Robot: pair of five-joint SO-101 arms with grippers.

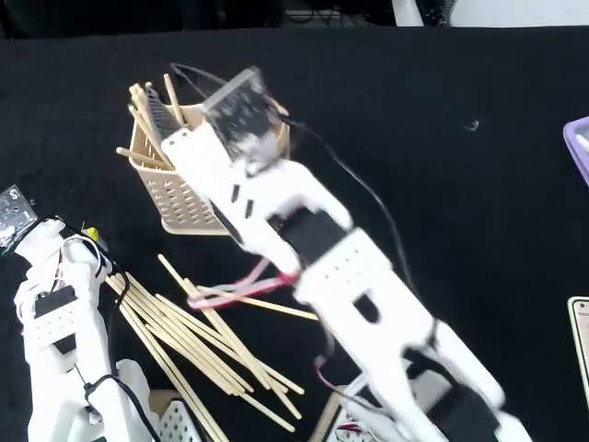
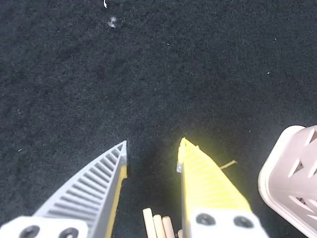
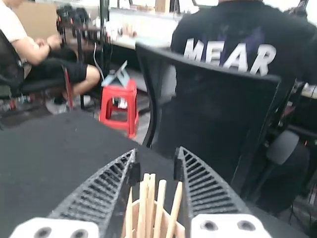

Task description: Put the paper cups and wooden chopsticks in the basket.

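A tan slotted basket (image 1: 175, 198) stands at the back left with several wooden chopsticks (image 1: 145, 103) sticking up out of it. My right gripper (image 1: 241, 106) hangs over its rim. In the right wrist view that gripper (image 3: 156, 151) is open, and a few splayed chopsticks (image 3: 147, 206) stand loosely between its fingers. More chopsticks (image 1: 198, 341) lie fanned out on the black table in front of the basket. My left gripper (image 2: 152, 144) is open just above the cloth, with chopstick ends (image 2: 158, 225) below it and the basket's corner (image 2: 292, 183) beside it.
My left arm (image 1: 55, 313) stands at the front left beside the loose pile. A purple object (image 1: 578, 143) and a card (image 1: 580, 341) sit at the right edge. White slotted parts (image 1: 179, 419) lie at the front. A dark office chair (image 3: 208, 124) stands beyond the table.
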